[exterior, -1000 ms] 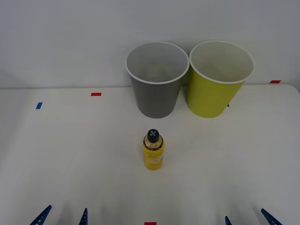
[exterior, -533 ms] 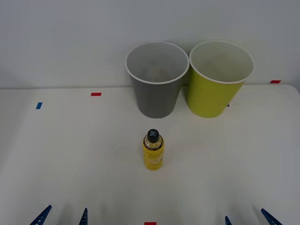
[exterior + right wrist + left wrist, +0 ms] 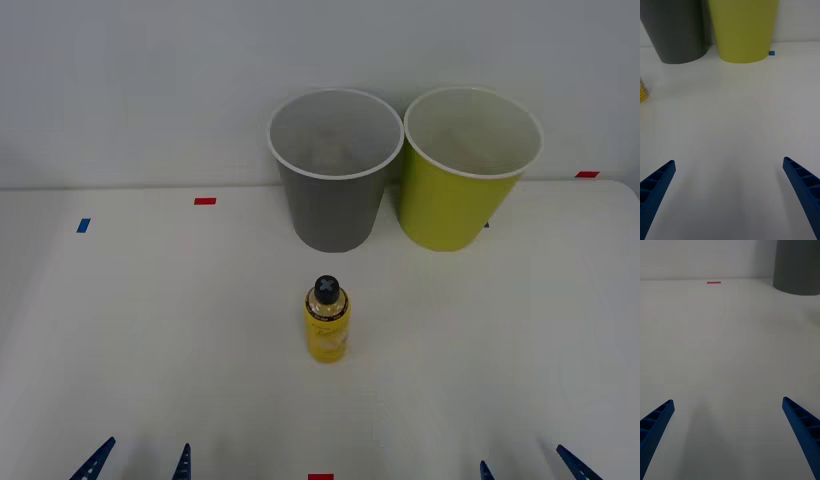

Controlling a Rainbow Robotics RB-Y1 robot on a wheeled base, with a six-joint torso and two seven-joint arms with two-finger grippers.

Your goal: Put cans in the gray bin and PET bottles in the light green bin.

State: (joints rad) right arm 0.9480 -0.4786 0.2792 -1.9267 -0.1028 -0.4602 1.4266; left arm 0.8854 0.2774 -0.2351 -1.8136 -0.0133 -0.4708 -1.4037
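Bottle: stands upright on the white counter, roughly mid-counter, black cap up, yellow body. Nothing touches it. In the right wrist view a sliver of its yellow body shows at the picture's edge.

Gray bin: upright at the far side of the counter against the pale wall, directly beyond the bottle and apart from it. White rim, pale inside; I cannot tell whether anything lies in it.

Light green bin: upright just beside the gray bin, on the robot's right of it; whether the two walls touch cannot be told. The bottle sits nearer the gray one.

Left gripper: low at the near edge of the counter, on the robot's left, jaws spread wide with nothing between them (the left wrist view shows bare counter between the two blue ribbed fingers).

Right gripper: near edge, robot's right, jaws likewise spread and holding nothing. Well apart from the bottle.

Small red and blue tape marks dot the counter.
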